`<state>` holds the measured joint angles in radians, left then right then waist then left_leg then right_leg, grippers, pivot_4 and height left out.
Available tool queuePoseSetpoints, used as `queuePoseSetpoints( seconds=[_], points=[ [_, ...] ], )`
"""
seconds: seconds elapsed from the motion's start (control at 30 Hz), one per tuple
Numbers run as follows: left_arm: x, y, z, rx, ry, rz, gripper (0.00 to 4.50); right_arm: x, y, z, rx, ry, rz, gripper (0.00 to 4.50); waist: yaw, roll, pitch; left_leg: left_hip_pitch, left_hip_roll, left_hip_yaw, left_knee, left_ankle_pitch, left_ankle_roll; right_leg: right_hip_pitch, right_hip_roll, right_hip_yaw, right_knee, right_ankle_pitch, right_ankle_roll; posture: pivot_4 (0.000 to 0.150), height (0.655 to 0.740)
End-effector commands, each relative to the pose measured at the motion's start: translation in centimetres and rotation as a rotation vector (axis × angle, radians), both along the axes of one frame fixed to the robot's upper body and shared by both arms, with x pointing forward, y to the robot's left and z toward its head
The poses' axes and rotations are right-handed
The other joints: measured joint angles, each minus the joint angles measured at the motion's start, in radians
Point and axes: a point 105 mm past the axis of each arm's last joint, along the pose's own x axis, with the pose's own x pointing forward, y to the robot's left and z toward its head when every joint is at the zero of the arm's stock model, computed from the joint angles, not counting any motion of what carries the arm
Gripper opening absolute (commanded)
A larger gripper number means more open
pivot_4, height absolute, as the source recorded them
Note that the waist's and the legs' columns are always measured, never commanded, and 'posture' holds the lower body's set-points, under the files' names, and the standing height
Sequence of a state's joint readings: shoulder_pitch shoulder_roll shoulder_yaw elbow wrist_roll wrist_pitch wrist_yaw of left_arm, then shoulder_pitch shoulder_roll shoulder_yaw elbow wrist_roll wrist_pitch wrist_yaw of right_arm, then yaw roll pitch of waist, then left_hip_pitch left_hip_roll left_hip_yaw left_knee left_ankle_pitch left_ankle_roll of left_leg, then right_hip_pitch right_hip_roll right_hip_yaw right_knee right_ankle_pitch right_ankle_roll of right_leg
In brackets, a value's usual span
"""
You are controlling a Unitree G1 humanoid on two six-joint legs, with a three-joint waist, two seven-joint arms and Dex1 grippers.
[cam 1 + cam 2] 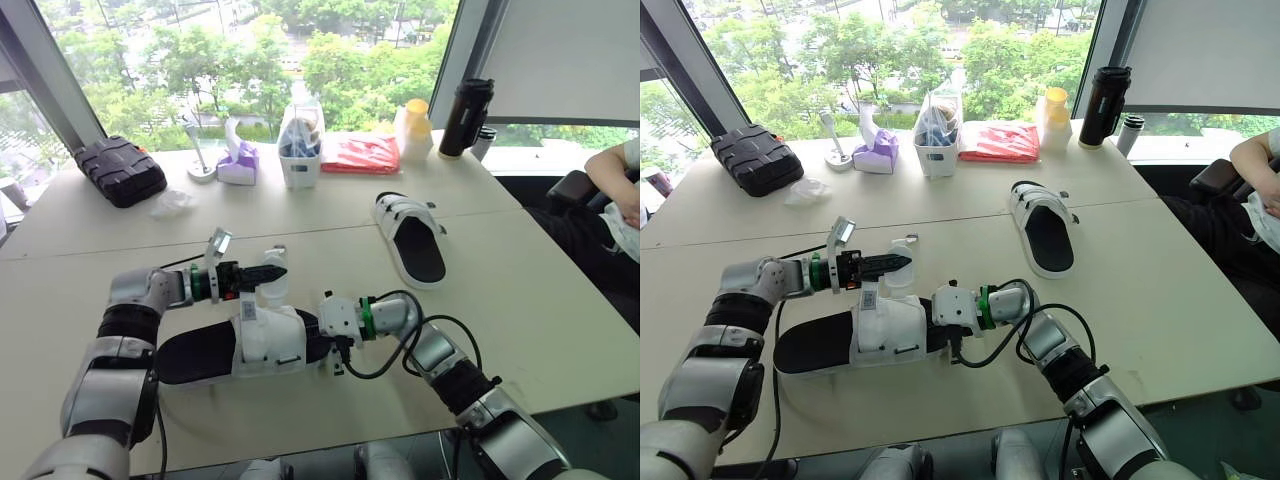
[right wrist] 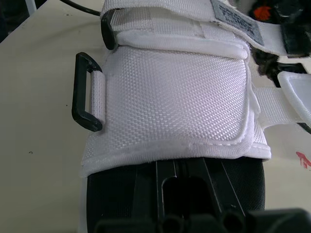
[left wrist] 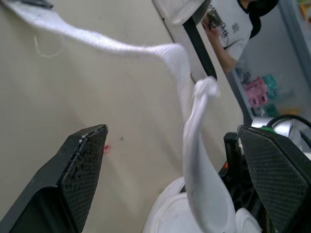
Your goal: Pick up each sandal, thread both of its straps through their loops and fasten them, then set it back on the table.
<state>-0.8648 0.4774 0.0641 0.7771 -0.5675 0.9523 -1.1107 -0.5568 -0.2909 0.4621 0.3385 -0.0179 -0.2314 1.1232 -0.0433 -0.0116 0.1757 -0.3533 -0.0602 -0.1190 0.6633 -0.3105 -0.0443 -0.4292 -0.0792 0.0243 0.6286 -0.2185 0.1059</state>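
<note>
**guest:** Sandal (image 1: 265, 340) lies crossways on the table (image 1: 520, 300); which arm's nearer its loose strap (image 3: 194, 145)?

**me:** my left gripper (image 1: 275, 273), just behind the sandal, spread wide around that strap; right gripper (image 1: 327, 322) sits at its toe end, grip unclear

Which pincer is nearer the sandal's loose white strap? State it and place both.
Left. The open left pincer has the loose strap lying between its fingers; the right pincer sits at the sandal's end, apart from that strap.

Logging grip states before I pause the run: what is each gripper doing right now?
Left gripper: open, white strap loose between, not clamped.
Right gripper: closed, resting on the near sandal, at its end.
</note>
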Motion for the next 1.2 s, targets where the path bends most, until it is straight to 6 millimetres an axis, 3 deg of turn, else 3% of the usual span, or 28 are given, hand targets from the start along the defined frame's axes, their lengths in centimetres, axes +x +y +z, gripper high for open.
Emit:
queuePoseSetpoints(
  seconds=[0.03,0.43,0.8,0.9,1.13,1.2],
  points=[
    [1.4,0.1,2.0,-0.063,-0.047,0.051,4.45,-0.3,-0.5,-1.9,-0.066,0.038,-0.011,0.0,-0.002,0.0,0.0,0.0,0.0,0.0,0.0,0.0,0.0,0.0,0.0,0.0,0.0,0.0,0.0,0.15,0.74],
    [3.4,-1.4,2.9,-0.123,-0.064,0.113,4.45,0.0,-0.3,-1.8,-0.062,0.025,-0.017,0.0,-0.002,0.0,0.0,0.0,0.0,0.0,0.0,0.0,0.0,-0.001,0.0,0.0,0.0,0.0,0.0,0.15,0.74],
    [4.2,-0.8,4.1,-0.148,-0.104,0.162,4.45,-0.1,-0.3,-1.9,-0.062,0.025,-0.016,0.0,-0.002,0.0,0.0,0.0,0.0,0.0,0.0,0.0,0.0,-0.001,0.0,0.0,0.0,0.0,0.0,0.15,0.74],
    [4.4,-0.3,4.2,-0.14,-0.117,0.186,3.69,-0.1,-0.3,-1.9,-0.063,0.024,-0.016,0.0,-0.002,0.0,0.0,0.0,0.0,0.0,0.0,0.0,0.0,-0.001,0.0,0.0,0.001,0.0,0.0,0.15,0.74],
    [4.5,0.4,5.2,-0.158,-0.161,0.203,0.22,-0.1,-0.4,-2.0,-0.068,0.022,-0.016,0.0,-0.002,0.0,0.0,0.0,0.0,0.0,0.0,0.0,-0.001,-0.001,0.0,0.0,0.001,0.0,0.0,0.15,0.74],
    [4.2,0.3,6.6,-0.185,-0.21,0.164,0.09,-0.1,-0.4,-1.9,-0.069,0.021,-0.015,0.0,-0.002,0.0,0.0,0.0,0.0,0.0,0.0,0.0,-0.001,-0.001,0.0,0.0,0.001,0.0,0.0,0.15,0.74]
  ],
)
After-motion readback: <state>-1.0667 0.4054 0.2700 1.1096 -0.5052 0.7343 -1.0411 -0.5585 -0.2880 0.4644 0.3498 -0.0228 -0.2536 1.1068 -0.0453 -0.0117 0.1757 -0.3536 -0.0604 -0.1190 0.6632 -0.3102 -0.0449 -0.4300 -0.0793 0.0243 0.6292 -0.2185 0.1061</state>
